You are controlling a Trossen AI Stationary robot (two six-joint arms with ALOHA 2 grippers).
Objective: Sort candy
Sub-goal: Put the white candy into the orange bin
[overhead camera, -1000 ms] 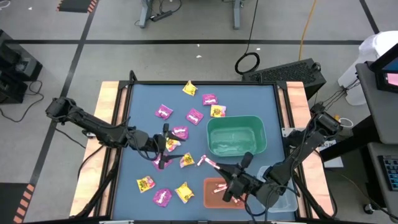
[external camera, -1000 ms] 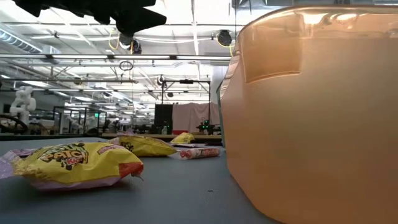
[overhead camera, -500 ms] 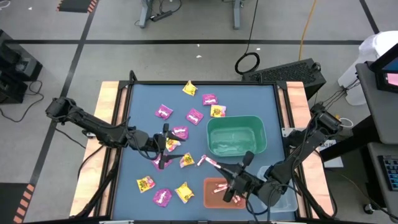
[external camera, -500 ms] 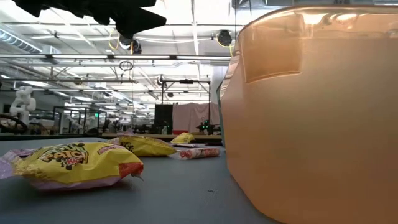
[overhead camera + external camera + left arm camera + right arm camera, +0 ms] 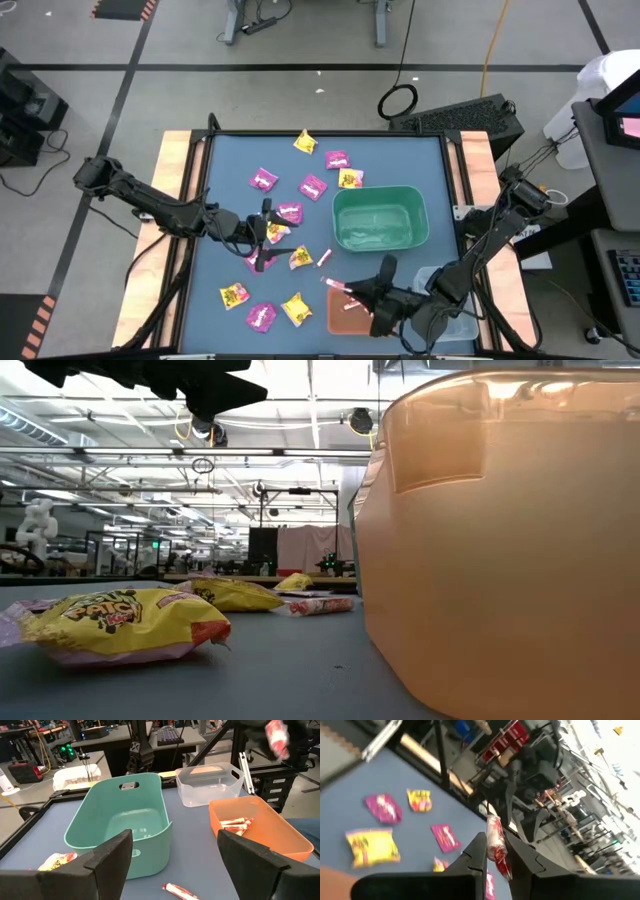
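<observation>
The overhead camera looks straight down on my whole table (image 5: 230, 150) and both my arms. The low camera sits at tabletop level, hard against the orange bin (image 5: 500, 550), facing the room beyond. My left wrist camera faces the green bin (image 5: 120, 820) and the orange bin, both shared with the overhead view. My right wrist camera looks across the tabletop.
</observation>
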